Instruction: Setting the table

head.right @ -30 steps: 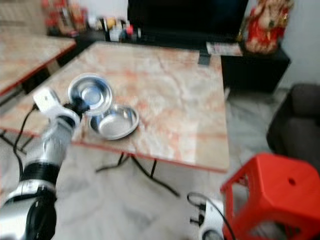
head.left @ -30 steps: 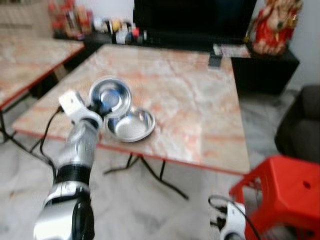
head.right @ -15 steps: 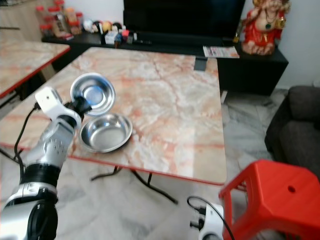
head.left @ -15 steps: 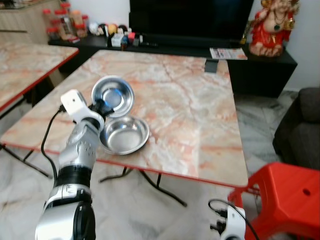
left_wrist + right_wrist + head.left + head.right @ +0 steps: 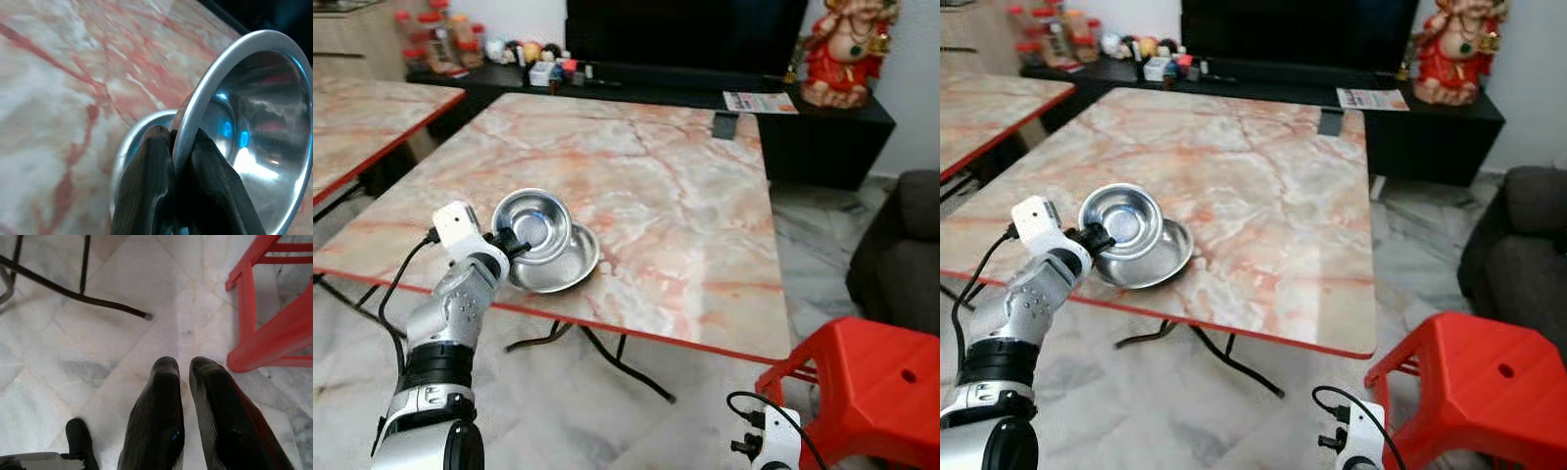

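Note:
Two steel bowls are at the front left of the marble table (image 5: 695, 196). One bowl (image 5: 572, 271) rests on the tabletop. The other bowl (image 5: 532, 224) is held just over it, tilted and overlapping its left side. My left gripper (image 5: 510, 244) is shut on the near rim of this upper bowl. In the left wrist view the black fingers (image 5: 146, 181) pinch the rim of the held bowl (image 5: 254, 127), with the lower bowl (image 5: 128, 147) behind. I cannot tell if the two bowls touch. My right gripper (image 5: 185, 367) hangs low over the floor, slightly open and holding nothing.
A red plastic stool (image 5: 871, 392) stands at the right front beside my right arm (image 5: 771, 452). A second marble table (image 5: 362, 122) is at the left. A dark cabinet (image 5: 803, 117) with a phone, papers and a red figure lies behind. A dark sofa (image 5: 906, 245) is at the right.
My left gripper has brought the held bowl down and toward me, from raised above the resting bowl to low over it. The view has also shifted a little.

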You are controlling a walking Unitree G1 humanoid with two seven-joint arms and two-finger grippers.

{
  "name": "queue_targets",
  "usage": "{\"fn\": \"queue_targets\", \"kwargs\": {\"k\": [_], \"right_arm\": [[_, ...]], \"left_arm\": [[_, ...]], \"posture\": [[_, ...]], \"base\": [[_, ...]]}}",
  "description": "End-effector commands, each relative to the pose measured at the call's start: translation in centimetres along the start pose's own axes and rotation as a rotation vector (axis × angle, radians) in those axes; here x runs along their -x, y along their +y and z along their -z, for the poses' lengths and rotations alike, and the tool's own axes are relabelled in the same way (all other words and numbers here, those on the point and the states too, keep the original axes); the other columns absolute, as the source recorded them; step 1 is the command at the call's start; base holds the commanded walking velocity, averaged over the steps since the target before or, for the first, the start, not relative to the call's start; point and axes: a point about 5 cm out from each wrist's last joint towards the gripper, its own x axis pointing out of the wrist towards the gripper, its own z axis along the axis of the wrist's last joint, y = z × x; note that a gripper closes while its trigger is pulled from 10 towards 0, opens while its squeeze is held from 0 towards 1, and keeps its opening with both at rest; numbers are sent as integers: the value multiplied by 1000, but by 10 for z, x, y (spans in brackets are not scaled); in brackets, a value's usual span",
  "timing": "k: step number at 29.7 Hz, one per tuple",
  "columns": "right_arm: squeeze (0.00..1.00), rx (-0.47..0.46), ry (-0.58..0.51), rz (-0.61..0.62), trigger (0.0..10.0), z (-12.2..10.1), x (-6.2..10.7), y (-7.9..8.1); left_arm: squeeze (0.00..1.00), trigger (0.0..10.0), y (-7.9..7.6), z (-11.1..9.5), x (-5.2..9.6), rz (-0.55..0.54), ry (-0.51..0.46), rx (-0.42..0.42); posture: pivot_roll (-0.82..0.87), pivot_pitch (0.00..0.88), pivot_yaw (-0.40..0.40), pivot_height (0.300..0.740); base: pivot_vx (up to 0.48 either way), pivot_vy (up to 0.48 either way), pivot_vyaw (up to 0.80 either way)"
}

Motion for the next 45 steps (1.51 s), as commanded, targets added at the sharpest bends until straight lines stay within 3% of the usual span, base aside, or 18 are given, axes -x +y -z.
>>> {"fn": "queue_targets", "kwargs": {"k": [1, 5, 8, 21, 36, 45], "right_arm": [[0, 8, 7, 1, 10000, 0, 0, -1], [0, 7, 5, 2, 10000, 0, 0, -1], [0, 4, 3, 3, 10000, -1, 0, -1], [0, -3, 9, 6, 10000, 1, 0, -2], [0, -4, 15, 1, 10000, 3, 1, 0], [0, -8, 14, 2, 10000, 3, 1, 0]], "left_arm": [[0, 10000, -14, -5, -1, 49, 26, 49], [0, 10000, -26, -5, -4, 101, 54, 152], [0, 10000, -31, -4, -7, 102, 77, 186], [0, 10000, -32, 9, -18, -20, 201, 180], [0, 10000, -21, 13, -12, -97, 244, 204], [0, 10000, -24, 15, -14, -104, 251, 212]], "posture": [[5, 0, -16, 740], [0, 0, -12, 740], [-1, 0, -12, 740], [-12, 0, -1, 740], [2, 0, 1, 740], [-6, 0, 6, 740]], "base": [[0, 0, 0], [0, 0, 0], [0, 0, 0], [0, 0, 0], [0, 0, 0], [0, 0, 0]]}}
